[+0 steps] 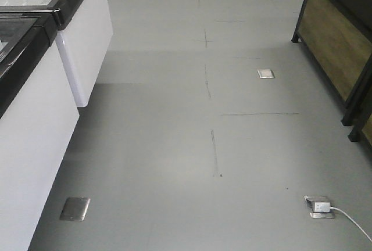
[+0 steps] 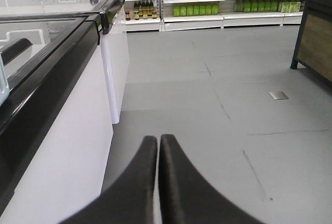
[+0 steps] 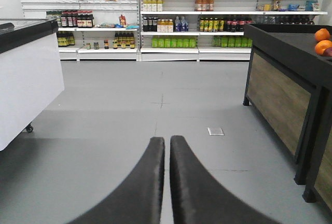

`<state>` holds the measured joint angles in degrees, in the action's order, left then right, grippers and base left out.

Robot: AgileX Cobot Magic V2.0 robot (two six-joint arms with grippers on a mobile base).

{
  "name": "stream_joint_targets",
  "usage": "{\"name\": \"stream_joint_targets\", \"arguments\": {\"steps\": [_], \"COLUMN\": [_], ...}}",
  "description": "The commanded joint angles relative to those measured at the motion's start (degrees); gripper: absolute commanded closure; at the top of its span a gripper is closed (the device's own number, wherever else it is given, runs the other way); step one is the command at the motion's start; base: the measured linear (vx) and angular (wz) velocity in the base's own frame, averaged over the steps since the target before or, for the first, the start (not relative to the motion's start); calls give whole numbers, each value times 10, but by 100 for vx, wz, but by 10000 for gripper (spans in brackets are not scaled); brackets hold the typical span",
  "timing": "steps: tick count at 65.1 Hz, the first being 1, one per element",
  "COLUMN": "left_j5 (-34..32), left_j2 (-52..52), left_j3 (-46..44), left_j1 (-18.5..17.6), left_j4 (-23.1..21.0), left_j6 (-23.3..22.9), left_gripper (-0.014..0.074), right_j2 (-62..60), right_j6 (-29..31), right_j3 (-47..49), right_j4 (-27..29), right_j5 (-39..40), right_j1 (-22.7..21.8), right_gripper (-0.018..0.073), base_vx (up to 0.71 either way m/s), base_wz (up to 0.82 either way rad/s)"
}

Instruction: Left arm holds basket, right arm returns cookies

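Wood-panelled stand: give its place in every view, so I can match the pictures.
Exterior front-facing: the wood-panelled stand is at the upper right, cut off by the frame edge.
Left wrist-mounted: the stand is at the far right edge, above mid-height.
Right wrist-mounted: the stand fills the right side, with oranges on top.
Shared landmark: the silver floor plate, on the floor left of the stand.

Floor (image 1: pixel 163 146) — smooth, matt; counter panel (image 1: pixel 334 42) — wood
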<state>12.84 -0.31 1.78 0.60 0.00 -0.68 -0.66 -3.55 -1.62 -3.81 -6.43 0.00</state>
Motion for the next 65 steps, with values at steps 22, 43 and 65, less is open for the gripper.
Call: {"name": "stream_joint_targets", "arguments": {"steps": [22,43,65], "left_j5": [-40,-40,-40], "left_j2": [-11,-11,-11], "left_j3": [-20,-20,-20], "left_j1": [1,1,1], "left_j4": [0,0,0], "left_j6": [-2,-2,-2], "left_gripper": [602,602,602], "right_j2": [-7,-7,-7], "right_j6": [2,2,2], "right_j3": [-10,-10,-10], "right_j4": [-4,-4,-4], "right_j5": [39,39,39], "right_j1": [0,0,0], "right_gripper": [565,565,565], "base_vx": [0,0,0], "base_wz": [0,0,0]}}
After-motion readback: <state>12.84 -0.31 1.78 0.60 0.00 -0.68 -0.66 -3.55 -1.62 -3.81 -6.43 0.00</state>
